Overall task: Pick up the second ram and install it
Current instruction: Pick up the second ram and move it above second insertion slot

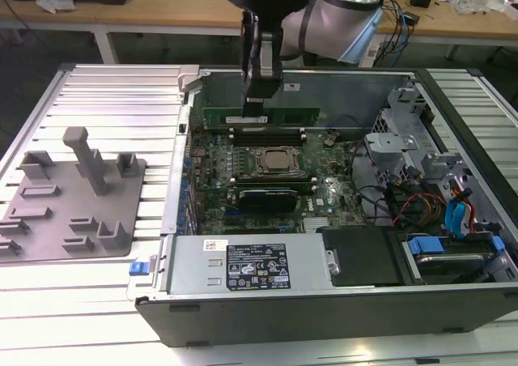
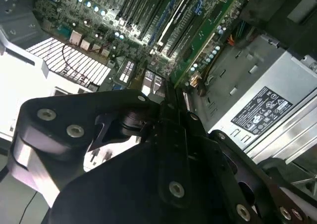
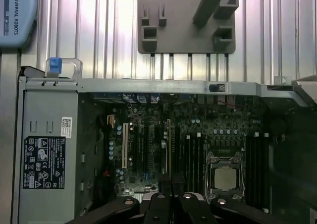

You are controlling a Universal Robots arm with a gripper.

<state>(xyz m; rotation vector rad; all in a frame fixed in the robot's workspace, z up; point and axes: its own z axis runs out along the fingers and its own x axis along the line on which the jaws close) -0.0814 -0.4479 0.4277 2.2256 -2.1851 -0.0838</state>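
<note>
Black two-finger gripper is clamping mid-length on the top edge of the second ram, a long thin green circuit-board stick standing over the black slot rails behind the silver processor socket. Judging it light, stiff and fragile: grip the edges, not the chips.

black gripper, green motherboard, grey fixture plate, blue latch, white ribbed table

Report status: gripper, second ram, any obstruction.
Gripper shut on the second ram, upright over the memory slots beside the processor socket. Seated or not: cannot tell. Nothing seen blocking.
</note>
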